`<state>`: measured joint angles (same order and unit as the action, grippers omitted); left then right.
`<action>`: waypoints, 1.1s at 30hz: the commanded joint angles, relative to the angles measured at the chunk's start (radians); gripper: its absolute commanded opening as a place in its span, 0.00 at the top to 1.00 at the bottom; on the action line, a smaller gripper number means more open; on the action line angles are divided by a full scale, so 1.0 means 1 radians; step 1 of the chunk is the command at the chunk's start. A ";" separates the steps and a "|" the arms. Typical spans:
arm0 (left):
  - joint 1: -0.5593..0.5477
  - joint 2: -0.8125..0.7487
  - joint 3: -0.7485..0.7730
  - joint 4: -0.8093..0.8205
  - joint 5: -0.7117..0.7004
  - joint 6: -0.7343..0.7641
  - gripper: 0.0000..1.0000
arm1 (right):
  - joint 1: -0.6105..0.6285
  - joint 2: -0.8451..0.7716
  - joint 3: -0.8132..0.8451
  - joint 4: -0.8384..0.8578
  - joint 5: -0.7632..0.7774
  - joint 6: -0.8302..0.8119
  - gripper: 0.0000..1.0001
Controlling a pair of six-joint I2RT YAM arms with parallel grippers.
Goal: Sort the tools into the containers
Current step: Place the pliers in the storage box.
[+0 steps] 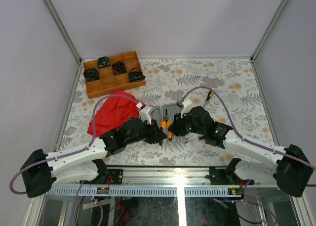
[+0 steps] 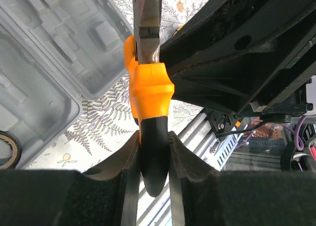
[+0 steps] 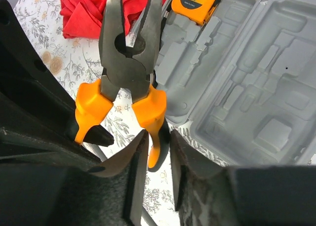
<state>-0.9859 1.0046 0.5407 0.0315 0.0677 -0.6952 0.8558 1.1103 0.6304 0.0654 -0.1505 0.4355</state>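
- Left gripper (image 2: 154,144), jaws pinching one handle of the orange-and-black pliers (image 3: 126,53), holds them aloft near the counter's (image 1: 222,82) near edge.
- Right gripper (image 3: 157,144) jaws flank the other handle; whether they bite cannot be told.
- Likely a handover, lining the pliers up for the open grey case (image 3: 256,87) just beside.

Lab test cell: white panel walls (image 1: 163,23), aluminium base rail (image 1: 148,176)
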 commanded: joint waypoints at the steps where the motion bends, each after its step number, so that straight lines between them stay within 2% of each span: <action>1: 0.003 -0.016 0.008 0.129 0.020 0.010 1.00 | 0.005 0.006 -0.012 0.092 -0.025 -0.023 0.76; 3: 0.003 -0.020 0.008 0.120 0.006 0.006 0.98 | 0.005 -0.002 -0.017 0.092 -0.001 -0.020 0.85; 7: 0.003 -0.038 0.004 0.094 -0.025 0.000 0.80 | 0.004 -0.042 -0.022 0.062 0.085 -0.001 1.00; 11: 0.010 -0.056 0.000 0.064 -0.054 -0.004 0.60 | 0.005 -0.075 -0.001 -0.019 0.196 0.003 1.00; 16: 0.060 -0.070 -0.003 0.007 -0.063 -0.015 0.46 | 0.004 -0.069 0.060 -0.171 0.341 -0.009 1.00; 22: 0.183 -0.031 0.010 -0.130 -0.082 -0.016 0.44 | -0.007 0.001 0.155 -0.335 0.502 -0.072 1.00; 26: 0.222 0.061 0.031 -0.208 -0.121 0.005 0.45 | -0.043 0.062 0.202 -0.385 0.513 -0.131 1.00; 33: 0.282 0.224 0.018 -0.155 -0.083 0.042 0.51 | -0.068 0.133 0.251 -0.409 0.488 -0.175 1.00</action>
<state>-0.7330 1.1744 0.5438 -0.1402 -0.0242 -0.6930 0.7979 1.2407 0.8150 -0.3584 0.3130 0.3027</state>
